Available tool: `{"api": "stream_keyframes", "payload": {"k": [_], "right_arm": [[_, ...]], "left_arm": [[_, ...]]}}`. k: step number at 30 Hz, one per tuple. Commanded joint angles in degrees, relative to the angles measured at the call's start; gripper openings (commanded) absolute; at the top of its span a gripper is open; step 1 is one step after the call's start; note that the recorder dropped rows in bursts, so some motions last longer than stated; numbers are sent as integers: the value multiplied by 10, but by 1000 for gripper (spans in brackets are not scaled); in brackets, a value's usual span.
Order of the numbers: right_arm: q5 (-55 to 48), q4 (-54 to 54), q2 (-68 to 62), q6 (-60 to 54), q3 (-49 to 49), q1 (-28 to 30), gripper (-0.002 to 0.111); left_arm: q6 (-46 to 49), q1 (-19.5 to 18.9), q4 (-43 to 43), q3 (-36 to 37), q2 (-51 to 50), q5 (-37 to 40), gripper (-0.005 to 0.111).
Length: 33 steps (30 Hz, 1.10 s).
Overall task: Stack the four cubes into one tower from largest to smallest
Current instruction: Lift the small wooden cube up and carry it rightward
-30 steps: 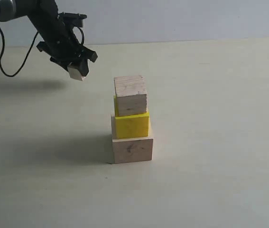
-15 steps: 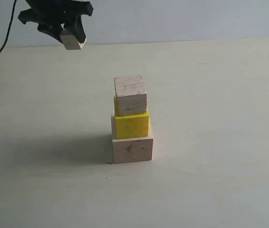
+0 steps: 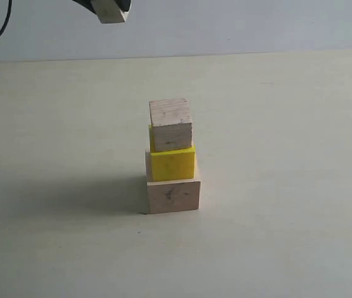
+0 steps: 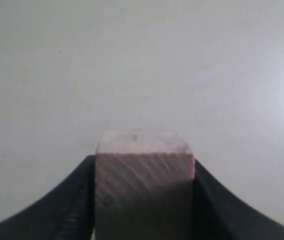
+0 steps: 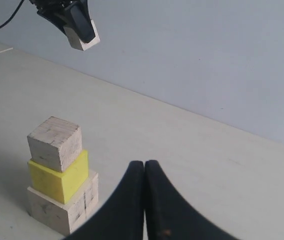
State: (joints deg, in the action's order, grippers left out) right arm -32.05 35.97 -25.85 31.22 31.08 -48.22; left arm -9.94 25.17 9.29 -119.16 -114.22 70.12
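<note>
Three of four cubes stacked on table (image 3: 287,248): large pale wood cube (image 3: 174,196) as base, yellow cube (image 3: 173,164) on it, medium-small pale wood cube (image 3: 171,124) on top, sitting slightly off-centre. I read tower (image 5: 59,172) as upright.
Right gripper (image 5: 145,197): jaws pressed together, empty, well apart from tower.
Farther off, high and left of tower: left gripper (image 4: 143,210) clamped on tiny pale wood cube (image 3: 108,11).
Remaining, my judgement: carry tiny cube over tower, seat it on top cube, release.

Right gripper (image 5: 145,164) in the foreground, jaws pressed together over the table (image 5: 207,165). Beyond it stands a three-cube stack: large pale cube (image 5: 64,209), yellow cube (image 5: 60,179), smaller pale cube (image 5: 55,142) on top. High above, well apart, the left gripper (image 5: 75,24) clamps the tilted tiny pale cube (image 5: 81,40).
</note>
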Motion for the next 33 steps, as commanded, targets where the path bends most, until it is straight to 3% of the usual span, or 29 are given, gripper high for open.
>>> {"api": "stream_keyframes", "payload": {"k": [1, 7, 12, 27, 33], "right_arm": [[4, 1, 4, 2, 0, 0, 0], [1, 0, 4, 2, -8, 0, 0], [0, 0, 4, 2, -9, 0, 0], [-1, -3, 4, 3, -9, 0, 0], [0, -5, 4, 3, -9, 0, 0]], "left_arm": [[-22, 19, -7, -3, 23, -2, 0], [-34, 38, -10, -3, 42, -2, 0], [-36, 62, -17, 41, 85, -2, 0], [-38, 64, -12, 145, 215, -2, 0], [-38, 100, -12, 171, 226, -2, 0]]}}
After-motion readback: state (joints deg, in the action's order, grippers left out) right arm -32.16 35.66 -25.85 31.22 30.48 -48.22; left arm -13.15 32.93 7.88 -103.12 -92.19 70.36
